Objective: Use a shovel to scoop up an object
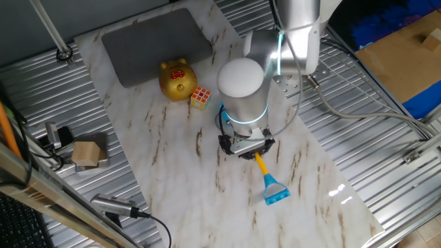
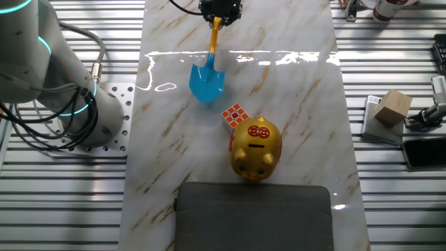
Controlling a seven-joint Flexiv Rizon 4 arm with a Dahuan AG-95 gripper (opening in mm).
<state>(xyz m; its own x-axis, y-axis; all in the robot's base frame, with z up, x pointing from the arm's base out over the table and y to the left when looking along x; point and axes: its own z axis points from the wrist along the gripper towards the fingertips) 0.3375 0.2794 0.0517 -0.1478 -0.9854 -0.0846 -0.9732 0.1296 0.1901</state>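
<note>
My gripper (image 1: pixel 246 146) is shut on the thin yellow shaft of the shovel (image 2: pixel 207 84). In the other fixed view the gripper (image 2: pixel 219 10) sits at the top edge, and the light-blue blade points down toward the object (image 2: pixel 235 115), a small puzzle cube of coloured squares. The blade tip stops a short way up and left of the cube, not touching it. In one fixed view the arm's wrist hides most of the blade. There the shovel's blue end loop (image 1: pixel 277 193) sticks out past the gripper, away from the cube (image 1: pixel 200 97).
A golden pig bank (image 2: pixel 256 148) stands right against the cube. Behind the pig lies a grey pad (image 2: pixel 254 216). A tan wooden block (image 1: pixel 87 153) and cables rest on the metal rails beside the marble board. The arm's base (image 2: pixel 42 70) stands on the opposite side of the board.
</note>
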